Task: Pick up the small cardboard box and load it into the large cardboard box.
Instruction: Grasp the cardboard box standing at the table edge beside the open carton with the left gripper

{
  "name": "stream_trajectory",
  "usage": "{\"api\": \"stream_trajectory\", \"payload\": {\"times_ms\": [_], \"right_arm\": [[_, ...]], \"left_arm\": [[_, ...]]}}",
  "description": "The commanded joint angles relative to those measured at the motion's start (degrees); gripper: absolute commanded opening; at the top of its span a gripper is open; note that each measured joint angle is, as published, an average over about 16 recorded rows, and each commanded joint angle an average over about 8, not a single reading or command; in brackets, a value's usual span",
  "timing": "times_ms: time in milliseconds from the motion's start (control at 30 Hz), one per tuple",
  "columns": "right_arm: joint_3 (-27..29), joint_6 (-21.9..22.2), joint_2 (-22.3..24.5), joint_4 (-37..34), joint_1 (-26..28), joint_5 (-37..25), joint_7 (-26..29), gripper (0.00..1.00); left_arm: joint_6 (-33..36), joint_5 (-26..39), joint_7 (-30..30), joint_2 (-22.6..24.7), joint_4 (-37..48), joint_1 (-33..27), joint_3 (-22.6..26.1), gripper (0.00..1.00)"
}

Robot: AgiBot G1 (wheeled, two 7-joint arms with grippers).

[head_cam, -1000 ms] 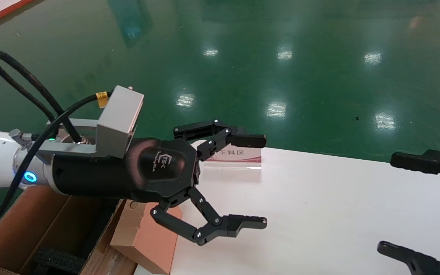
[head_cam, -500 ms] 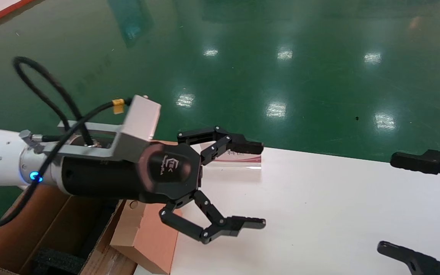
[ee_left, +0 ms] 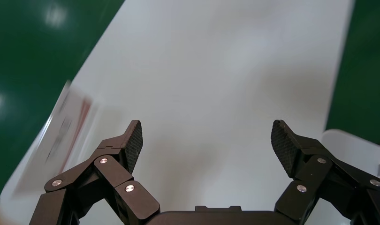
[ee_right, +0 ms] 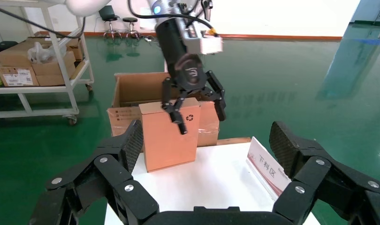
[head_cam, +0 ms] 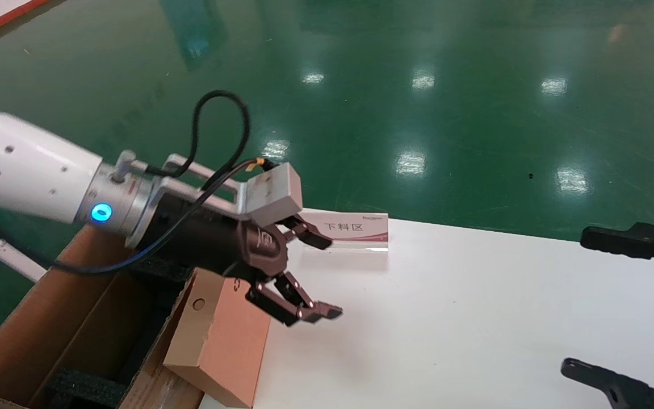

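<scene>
The small cardboard box (head_cam: 219, 341) stands upright at the left edge of the white table (head_cam: 474, 318), leaning against the large cardboard box (head_cam: 49, 324). In the right wrist view the small box (ee_right: 167, 145) shows its recycling symbol, with the large carton (ee_right: 132, 91) behind it. My left gripper (head_cam: 327, 277) is open and empty, hovering just above and beside the small box's top edge; it also shows in the right wrist view (ee_right: 200, 110). Its own view (ee_left: 207, 136) shows only bare table between the fingers. My right gripper (head_cam: 579, 301) is open and empty at the table's right side (ee_right: 206, 138).
A white sign with a red stripe (head_cam: 355, 230) stands at the table's far edge, near the left gripper. Black foam (head_cam: 86, 386) lies inside the carton. Green floor surrounds the table. A shelf cart with boxes (ee_right: 33, 65) stands farther off.
My left arm has swung and its wrist has turned; the open gripper moved down and back toward the small box's top. The right gripper has not moved.
</scene>
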Motion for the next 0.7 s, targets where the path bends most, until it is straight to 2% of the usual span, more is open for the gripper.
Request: {"api": "stream_trajectory", "payload": {"times_ms": [33,400,700], "right_arm": [[-0.01,0.00,0.00,0.00,0.00,0.01,0.00,1.00],[-0.06,0.02,0.02,0.00,0.01,0.04,-0.03,1.00],[-0.09,0.04,0.04,0.00,0.02,0.06,-0.05,1.00]], "left_arm": [[1.37,4.25,-4.92,1.15,0.01,-3.96,2.87,1.00],[1.97,7.02,-22.10,1.07,0.04,-17.70,18.77,1.00],[2.37,8.59,-33.97,1.91,-0.16,-28.77,35.32,1.00]]}}
